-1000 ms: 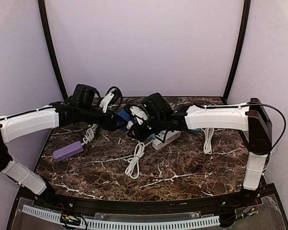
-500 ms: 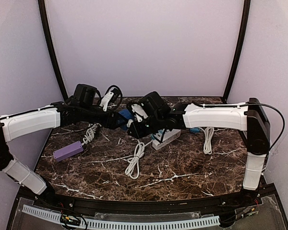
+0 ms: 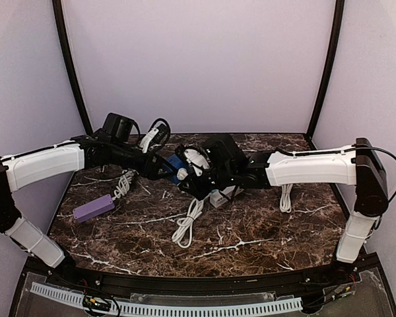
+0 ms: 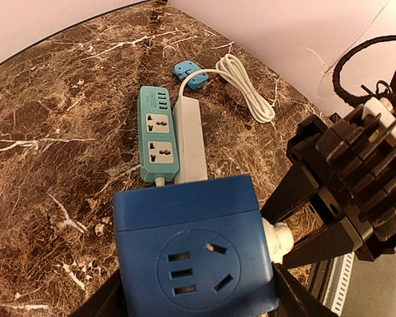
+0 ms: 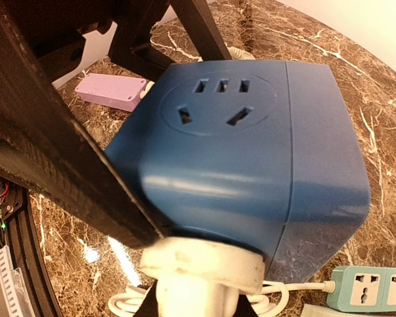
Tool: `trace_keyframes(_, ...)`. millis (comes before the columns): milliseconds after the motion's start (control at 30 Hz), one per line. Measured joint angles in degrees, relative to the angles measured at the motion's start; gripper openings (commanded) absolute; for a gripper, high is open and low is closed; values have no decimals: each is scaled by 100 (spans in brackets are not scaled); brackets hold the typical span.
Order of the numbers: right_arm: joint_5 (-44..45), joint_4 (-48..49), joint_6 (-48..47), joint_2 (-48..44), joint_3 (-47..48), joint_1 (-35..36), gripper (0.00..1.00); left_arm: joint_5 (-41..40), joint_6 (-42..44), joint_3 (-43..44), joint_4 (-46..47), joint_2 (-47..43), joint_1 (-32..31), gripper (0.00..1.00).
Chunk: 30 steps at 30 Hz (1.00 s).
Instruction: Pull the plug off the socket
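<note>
The socket [image 4: 195,244], a bright blue cube, is held above the table between the two black fingers [image 4: 102,300] of my left gripper [image 4: 195,294], which is shut on its sides. The white plug [image 4: 277,239] sits in the socket's right side. My right gripper [image 5: 198,300] is shut on that plug [image 5: 201,264], whose round flange lies flush against the socket [image 5: 251,152]. In the top view the socket [image 3: 177,165] hangs at mid-table between the left gripper [image 3: 166,166] and the right gripper [image 3: 188,175].
A teal power strip [image 4: 157,132] and a white one [image 4: 190,142] lie side by side to the right of the socket. A small blue plug [image 4: 191,74] and a coiled white cable [image 4: 247,92] lie beyond them. A purple power strip [image 3: 94,208] lies left, and another white cable [image 3: 185,221] runs forward.
The right arm has drawn back to the right and its forearm has dropped lower. Both grippers stay closed, and the plug still sits against the socket.
</note>
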Motion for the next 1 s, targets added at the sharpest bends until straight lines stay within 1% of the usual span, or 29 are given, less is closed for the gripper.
trace_keyframes(200, 83, 55, 111, 4, -7, 13, 1, 11, -26, 0, 17, 0, 24, 21)
trace_keyframes(233, 118, 52, 155, 9, 0, 26, 7, -7, -48, 0, 26, 0, 24, 21)
trace_keyframes(300, 173, 28, 243, 26, 39, 37, 17, -17, -109, 0, 46, 0, 37, 21)
trace_keyframes(433, 190, 74, 286, 44, 59, 48, 50, 140, -260, -9, 103, 15, 133, 21)
trace_keyframes(533, 162, 234, 216, 0, 20, 96, 69, 332, -426, -33, 197, 81, 286, 21)
trace_keyframes(600, 109, 372, 146, -107, -133, 127, 76, 492, -542, -46, 232, 118, 387, 21)
trace_keyframes(700, 24, 568, 81, -302, -426, 146, 78, 651, -675, -66, 291, 120, 472, 21)
trace_keyframes(800, 42, 706, 48, -391, -632, 149, 75, 763, -743, -66, 308, 120, 514, 21)
trace_keyframes(833, 87, 728, 52, -380, -667, 149, 72, 791, -756, -66, 308, 120, 538, 21)
trace_keyframes(933, 210, 737, 46, -376, -734, 142, 56, 872, -758, -66, 306, 120, 568, 21)
trace_keyframes(1000, 251, 769, 70, -358, -737, 131, 47, 907, -756, -66, 302, 120, 575, 21)
